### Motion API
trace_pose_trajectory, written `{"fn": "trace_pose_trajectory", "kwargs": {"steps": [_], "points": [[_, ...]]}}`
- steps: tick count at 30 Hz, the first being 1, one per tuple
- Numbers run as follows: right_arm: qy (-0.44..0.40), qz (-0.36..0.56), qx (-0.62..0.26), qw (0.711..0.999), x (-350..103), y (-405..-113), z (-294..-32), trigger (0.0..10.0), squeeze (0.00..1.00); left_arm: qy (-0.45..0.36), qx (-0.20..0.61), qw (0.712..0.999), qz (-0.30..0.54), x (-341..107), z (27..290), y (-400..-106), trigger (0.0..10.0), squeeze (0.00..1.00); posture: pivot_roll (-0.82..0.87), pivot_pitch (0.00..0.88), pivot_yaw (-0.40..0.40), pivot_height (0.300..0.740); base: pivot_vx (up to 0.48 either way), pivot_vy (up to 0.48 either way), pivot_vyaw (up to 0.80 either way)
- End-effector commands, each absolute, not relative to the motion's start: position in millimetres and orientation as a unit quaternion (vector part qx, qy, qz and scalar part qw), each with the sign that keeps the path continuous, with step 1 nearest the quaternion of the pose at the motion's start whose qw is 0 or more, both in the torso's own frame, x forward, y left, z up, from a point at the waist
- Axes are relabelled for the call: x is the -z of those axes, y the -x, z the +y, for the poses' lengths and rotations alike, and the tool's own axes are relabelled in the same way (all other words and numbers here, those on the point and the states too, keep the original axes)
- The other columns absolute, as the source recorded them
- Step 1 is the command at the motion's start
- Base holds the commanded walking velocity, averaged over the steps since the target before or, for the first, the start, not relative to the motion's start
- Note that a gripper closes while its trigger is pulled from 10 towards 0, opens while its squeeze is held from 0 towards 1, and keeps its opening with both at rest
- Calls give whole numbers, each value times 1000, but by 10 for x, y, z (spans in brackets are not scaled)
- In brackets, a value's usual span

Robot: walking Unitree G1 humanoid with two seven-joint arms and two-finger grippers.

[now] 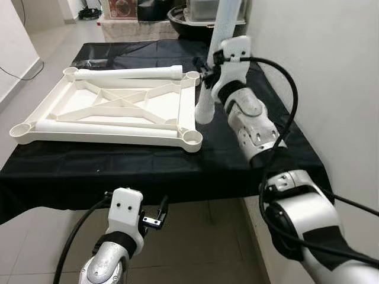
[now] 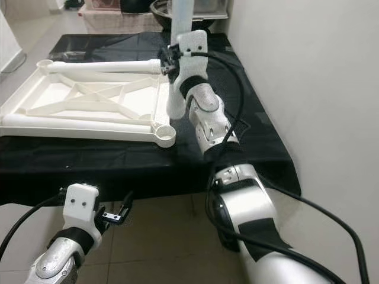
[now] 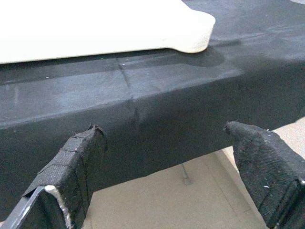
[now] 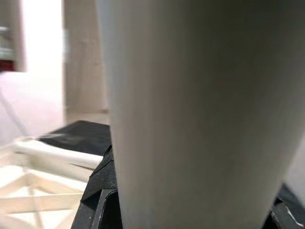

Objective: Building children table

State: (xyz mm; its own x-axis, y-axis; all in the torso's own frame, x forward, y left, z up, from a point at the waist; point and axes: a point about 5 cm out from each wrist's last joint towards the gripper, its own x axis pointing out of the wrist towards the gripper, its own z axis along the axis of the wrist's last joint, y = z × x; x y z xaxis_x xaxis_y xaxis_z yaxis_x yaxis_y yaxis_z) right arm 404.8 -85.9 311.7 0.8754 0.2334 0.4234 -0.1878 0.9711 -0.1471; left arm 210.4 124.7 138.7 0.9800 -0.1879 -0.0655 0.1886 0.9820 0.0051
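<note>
We see the big black-covered table (image 1: 148, 165) first, and on it lies one white tabletop (image 1: 112, 109) upside down, with its ribs upward and four round sockets at the corners. We judge that the building is at an early stage: all four sockets look empty, so no leg is mounted yet. We count three legs: two legs lie on the tabletop, one along the far edge (image 1: 130, 73) and one along the near edge (image 1: 106, 126), and a third leg (image 1: 216, 59) stands nearly upright in the right gripper (image 1: 207, 70), whose fingers are closed around it. Its lower end is just beside the near right socket, not in it as far as we can tell. A fourth leg we cannot find. The left gripper (image 1: 155, 218) hangs low in front of the table edge, fingers spread wide and holding nothing.
</note>
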Motion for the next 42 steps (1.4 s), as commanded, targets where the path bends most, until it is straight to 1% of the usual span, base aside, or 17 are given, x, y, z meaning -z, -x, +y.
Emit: {"fn": "trace_pose_trajectory", "kwargs": {"steps": [1,4,7,8,11,20,21,24,29,32,33,34,35,36,38,42], "points": [[89,-254,-101,958,-3152,-4020,-703,10000,0,-2,91,995,26,-1431,1223,-2065,10000,0,66,170,-35,740,0,0,0],[134,-281,-113,944,-3128,-3973,-485,10000,0,-1,94,995,18,-1484,1182,-2049,10000,0,69,185,-38,740,0,0,0],[139,-284,-115,942,-3124,-3968,-462,10000,0,-1,95,995,17,-1491,1176,-2046,10000,0,69,185,-38,740,0,0,0],[151,-289,-121,938,-3100,-3952,-385,10000,0,-1,96,995,12,-1527,1156,-2035,10000,0,73,216,-45,740,0,0,0],[164,-291,-142,932,-3027,-3924,-203,10000,0,-1,96,995,-4,-1643,1140,-1999,10000,0,84,250,-58,740,0,0,0],[171,-296,-152,927,-2979,-3898,-69,10000,0,-7,78,997,-3,-1679,1193,-1931,10000,0,82,270,-65,740,0,0,0],[182,-309,-156,920,-2987,-3876,-38,10000,0,-7,77,997,-4,-1680,1188,-1922,10000,0,81,269,-65,740,0,0,0],[196,-324,-152,913,-3004,-3859,-28,10000,0,-9,75,997,-3,-1679,1189,-1918,10000,0,81,269,-65,740,0,0,0],[180,-320,-137,920,-3107,-3898,-69,10000,0,-8,77,997,5,-1661,1182,-1904,10000,0,79,259,-65,740,0,0,0],[201,-315,-136,917,-3087,-3909,-57,10000,0,-10,77,997,7,-1656,1185,-1903,10000,0,76,259,-65,740,0,0,0],[226,-311,-147,911,-3017,-3900,-10,10000,0,-10,78,997,8,-1655,1185,-1901,10000,0,75,260,-65,740,0,0,0],[226,-311,-147,911,-3017,-3900,-10,10000,0,-10,78,997,8,-1655,1185,-1901,10000,0,75,260,-65,740,0,0,0],[246,-304,-156,907,-2956,-3896,21,10000,0,-11,77,997,8,-1655,1185,-1901,10000,0,75,260,-65,740,0,0,0],[246,-304,-156,907,-2956,-3896,21,10000,0,-11,77,997,8,-1655,1185,-1901,10000,0,75,260,-65,740,0,0,0],[272,-290,-184,899,-2811,-3873,84,10000,0,-11,77,997,7,-1660,1183,-1904,10000,0,74,264,-65,740,0,0,0],[286,-284,-197,894,-2736,-3858,111,10000,0,-11,76,997,5,-1668,1185,-1908,10000,0,74,266,-63,740,0,0,0]]}}
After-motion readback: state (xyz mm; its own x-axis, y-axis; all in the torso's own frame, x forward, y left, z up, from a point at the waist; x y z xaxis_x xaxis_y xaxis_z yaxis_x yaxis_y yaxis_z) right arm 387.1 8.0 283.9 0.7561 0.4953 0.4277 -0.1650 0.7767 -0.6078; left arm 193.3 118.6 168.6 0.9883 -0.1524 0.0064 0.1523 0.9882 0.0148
